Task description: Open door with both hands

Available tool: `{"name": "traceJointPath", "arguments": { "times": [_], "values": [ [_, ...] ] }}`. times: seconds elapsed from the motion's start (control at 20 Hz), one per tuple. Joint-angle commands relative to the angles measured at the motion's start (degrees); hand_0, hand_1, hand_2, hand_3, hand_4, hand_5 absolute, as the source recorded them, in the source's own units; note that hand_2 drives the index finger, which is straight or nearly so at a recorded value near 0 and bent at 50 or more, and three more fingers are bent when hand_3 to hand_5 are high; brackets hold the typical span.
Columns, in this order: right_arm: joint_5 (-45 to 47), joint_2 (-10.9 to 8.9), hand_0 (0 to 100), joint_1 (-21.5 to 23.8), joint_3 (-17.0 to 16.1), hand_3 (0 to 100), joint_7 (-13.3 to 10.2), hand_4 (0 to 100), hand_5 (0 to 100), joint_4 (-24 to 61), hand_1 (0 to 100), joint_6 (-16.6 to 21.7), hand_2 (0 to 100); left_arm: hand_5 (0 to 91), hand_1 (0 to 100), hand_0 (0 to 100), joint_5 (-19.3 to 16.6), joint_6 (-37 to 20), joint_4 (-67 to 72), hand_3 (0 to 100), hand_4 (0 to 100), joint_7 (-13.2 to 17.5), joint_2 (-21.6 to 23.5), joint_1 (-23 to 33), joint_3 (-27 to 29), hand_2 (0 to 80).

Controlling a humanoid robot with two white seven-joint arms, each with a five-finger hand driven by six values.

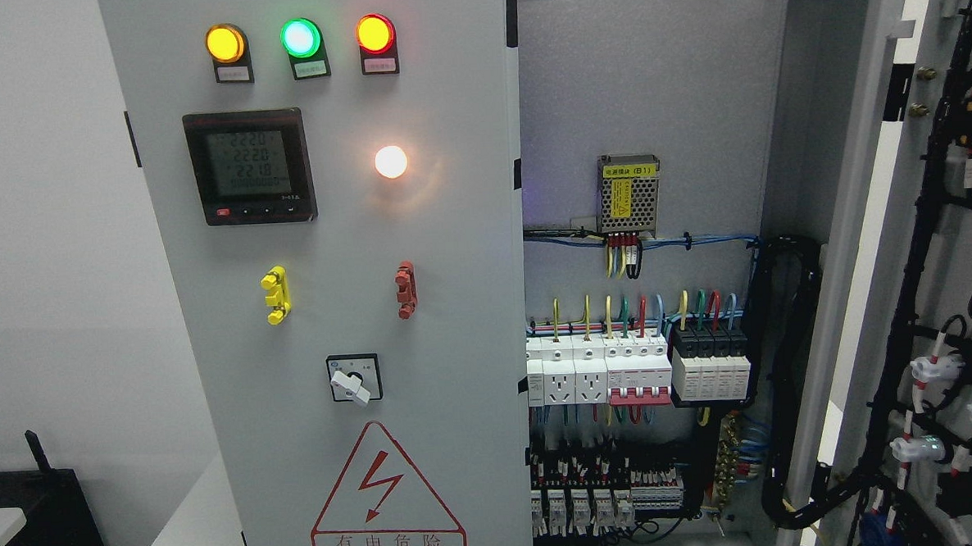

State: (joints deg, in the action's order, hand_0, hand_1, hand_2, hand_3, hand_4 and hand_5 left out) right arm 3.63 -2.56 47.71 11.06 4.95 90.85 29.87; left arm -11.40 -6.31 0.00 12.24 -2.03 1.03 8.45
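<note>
A tall grey electrical cabinet (744, 171) fills the head view, and its two doors sit in different positions. The left door (332, 312) is closed and faces the camera flat, carrying three lit indicator lamps (299, 37) along the top, a digital meter (249, 166), a glowing white lamp (391, 161), a yellow handle (275, 294), a red handle (405, 289), a rotary switch (353, 380) and a red triangular warning sign (387, 495). The right door (946, 286) is swung wide at the picture's right edge, showing its inner face with black cable bundles (926, 204) and white connectors. Between them the interior lies exposed: a small power supply (629, 193) high on the back plate, a row of breakers (638, 369) with coloured wires, and terminal blocks (582, 507) lower down. Judging from this, the right side of the job looks done, while the left door remains to be opened if both are meant. Neither robot hand nor arm appears anywhere in the frame, so I cannot tell whether the fingers are open, curled or gripping anything. The right door is cut off by the frame, and the small labels are too blurred to read.
</note>
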Motion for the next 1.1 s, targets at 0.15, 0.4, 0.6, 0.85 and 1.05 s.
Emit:
{"name": "traceJointPath", "arguments": {
  "times": [0.15, 0.4, 0.6, 0.85, 1.05],
  "values": [
    [0.14, 0.19, 38, -8.67, 0.71, 0, -0.21, 0, 0, 15.75, 0, 0.71, 0, 0.0, 0, 0, 0.06, 0.15, 0.44, 0, 0, -0.02, -0.16, 0.29, 0.08, 0.0],
    [0.15, 1.24, 38, -14.65, 0.71, 0, -0.30, 0, 0, 17.86, 0, 0.18, 0, 0.0, 0, 0, -0.02, 0.15, 0.52, 0, 0, -0.02, -0.16, 0.29, 0.08, 0.0],
    [0.06, 2.38, 38, -19.31, 0.71, 0, -0.38, 0, 0, 19.10, 0, -0.17, 0, 0.0, 0, 0, 0.06, 0.15, 0.52, 0, 0, -0.02, -0.16, 0.29, 0.08, 0.0],
    [0.06, 2.82, 38, -25.99, 0.62, 0, -0.56, 0, 0, 19.53, 0, -6.31, 0, 0.0, 0, 0, 0.06, 0.15, 0.52, 0, 0, -0.02, -0.16, 0.29, 0.08, 0.0],
    [0.15, 3.44, 38, -31.00, 0.89, 0, -0.65, 0, 0, 19.54, 0, -12.20, 0, 0.0, 0, 0, 0.06, 0.15, 0.52, 0, 0, -0.02, -0.16, 0.29, 0.08, 0.0]
  ]
}}
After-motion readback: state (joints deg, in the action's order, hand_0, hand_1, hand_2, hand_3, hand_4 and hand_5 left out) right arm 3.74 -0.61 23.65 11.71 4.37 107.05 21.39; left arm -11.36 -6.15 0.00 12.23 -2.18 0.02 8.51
